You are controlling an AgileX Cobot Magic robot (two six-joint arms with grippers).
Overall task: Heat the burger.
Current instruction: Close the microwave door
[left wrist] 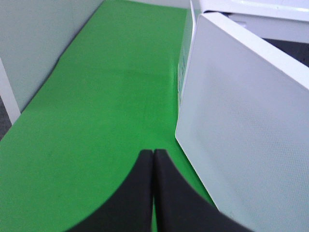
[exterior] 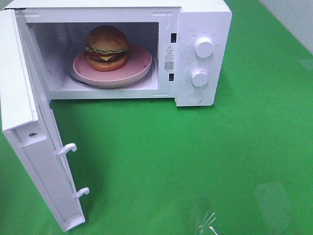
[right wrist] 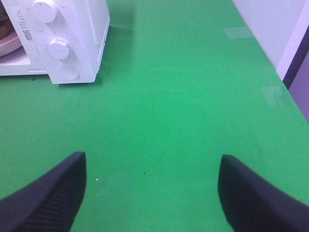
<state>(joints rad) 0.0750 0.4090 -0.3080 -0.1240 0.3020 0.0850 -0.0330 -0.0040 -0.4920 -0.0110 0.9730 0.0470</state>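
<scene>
Plainly whole — glossy, golden-brown burger (exterior: 107, 47)

White microwave (exterior: 203, 19) stands on the green table cover (exterior: 195, 161), its door (exterior: 29, 122) swung wide open. A pink plate (exterior: 139, 63) sits inside the cavity. Upper dial (exterior: 204, 47), lower dial (exterior: 199, 77) and round button (exterior: 195, 96) are stacked on the panel.

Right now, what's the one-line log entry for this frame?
burger: on plate inside microwave | door: open | left hand: shut, empty, beside door | right hand: open, empty, over mat
</scene>
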